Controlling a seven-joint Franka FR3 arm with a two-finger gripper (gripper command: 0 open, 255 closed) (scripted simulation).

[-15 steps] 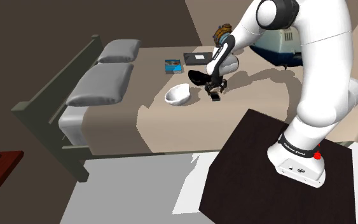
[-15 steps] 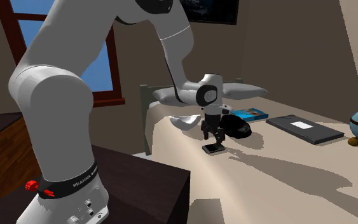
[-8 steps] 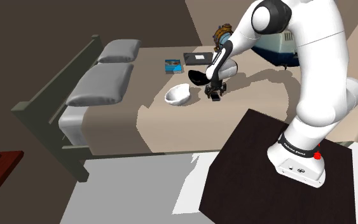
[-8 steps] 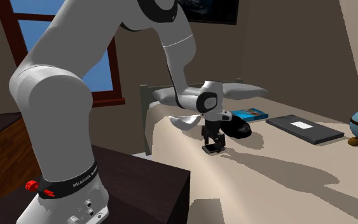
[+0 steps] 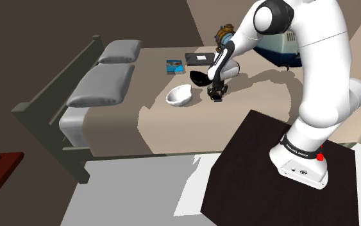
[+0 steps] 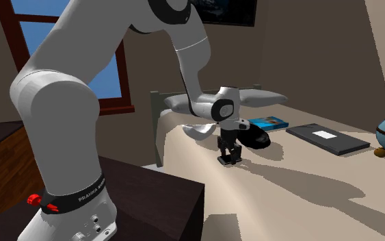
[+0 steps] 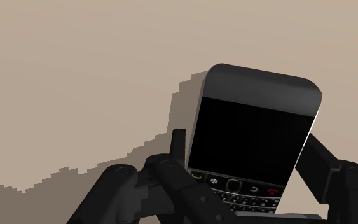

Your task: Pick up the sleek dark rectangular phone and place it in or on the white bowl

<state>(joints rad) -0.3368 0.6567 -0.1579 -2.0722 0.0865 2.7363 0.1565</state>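
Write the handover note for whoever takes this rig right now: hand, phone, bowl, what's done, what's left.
Hand: shut on the dark phone, clasping its two long sides.
Phone: down at the beige bed; resting or just lifted, cannot tell.
White bowl: on the bed beside the hand, to the shoulder view's left.
Done: grasp.
Left: lift, carry to the bowl, release.

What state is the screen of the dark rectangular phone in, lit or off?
Off: in the wrist view the screen of the dark rectangular phone is plain black, with nothing displayed.
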